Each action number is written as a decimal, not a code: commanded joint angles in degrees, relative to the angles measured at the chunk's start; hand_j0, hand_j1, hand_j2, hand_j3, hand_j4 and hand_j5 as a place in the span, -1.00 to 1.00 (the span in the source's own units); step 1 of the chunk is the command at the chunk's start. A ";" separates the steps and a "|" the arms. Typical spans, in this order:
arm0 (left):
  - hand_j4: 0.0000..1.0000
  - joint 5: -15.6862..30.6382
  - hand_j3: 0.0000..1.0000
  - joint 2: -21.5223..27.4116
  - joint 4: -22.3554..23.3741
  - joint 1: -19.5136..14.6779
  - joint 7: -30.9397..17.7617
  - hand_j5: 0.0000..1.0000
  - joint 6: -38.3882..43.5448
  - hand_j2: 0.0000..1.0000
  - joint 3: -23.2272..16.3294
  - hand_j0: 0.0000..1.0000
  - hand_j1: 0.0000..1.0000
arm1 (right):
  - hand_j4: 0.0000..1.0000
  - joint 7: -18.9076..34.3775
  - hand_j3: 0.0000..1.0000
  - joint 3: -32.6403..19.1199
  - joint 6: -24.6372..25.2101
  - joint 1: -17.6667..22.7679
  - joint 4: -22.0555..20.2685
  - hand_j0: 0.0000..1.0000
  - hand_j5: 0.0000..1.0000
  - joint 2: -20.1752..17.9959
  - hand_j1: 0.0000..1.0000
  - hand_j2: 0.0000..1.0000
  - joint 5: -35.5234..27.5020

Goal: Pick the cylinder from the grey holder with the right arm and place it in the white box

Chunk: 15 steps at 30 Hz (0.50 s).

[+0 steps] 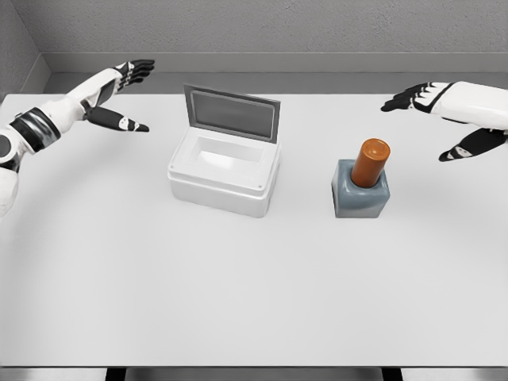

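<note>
An orange cylinder (371, 163) stands upright in a grey block holder (361, 197) right of the table's middle. A white box (225, 173) with its lid raised at the back sits left of the holder, and its inside holds nothing. My right hand (432, 119) hovers open above and to the right of the cylinder, apart from it, fingers stretched toward the left. My left hand (127, 91) is open at the far left, well away from the box.
Everything rests on a white table (254, 294) that fills most of the view. A grey wall runs behind its far edge. The box lid (232, 113) stands upright at the box's back.
</note>
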 commanded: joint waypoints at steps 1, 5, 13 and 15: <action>1.00 -3.34 1.00 -0.09 -0.08 0.00 0.01 1.00 0.11 1.00 0.32 1.00 1.00 | 1.00 -0.03 1.00 0.05 0.17 0.00 -0.11 1.00 1.00 0.30 1.00 1.00 -0.61; 1.00 -4.22 1.00 -0.09 -0.26 0.00 0.01 1.00 0.11 1.00 0.06 1.00 1.00 | 1.00 -2.07 1.00 0.40 0.17 -0.70 -0.03 1.00 1.00 5.22 1.00 1.00 -0.35; 1.00 -6.69 1.00 -0.18 -0.26 -0.09 0.01 1.00 0.46 1.00 -0.03 1.00 1.00 | 1.00 -0.03 1.00 5.67 0.17 -4.57 -1.34 1.00 1.00 0.66 1.00 1.00 4.31; 1.00 -6.69 1.00 -0.18 -0.26 -0.09 0.01 1.00 0.55 1.00 -0.03 1.00 1.00 | 1.00 -0.03 1.00 5.94 0.17 -6.94 -3.63 1.00 1.00 -3.03 1.00 1.00 4.57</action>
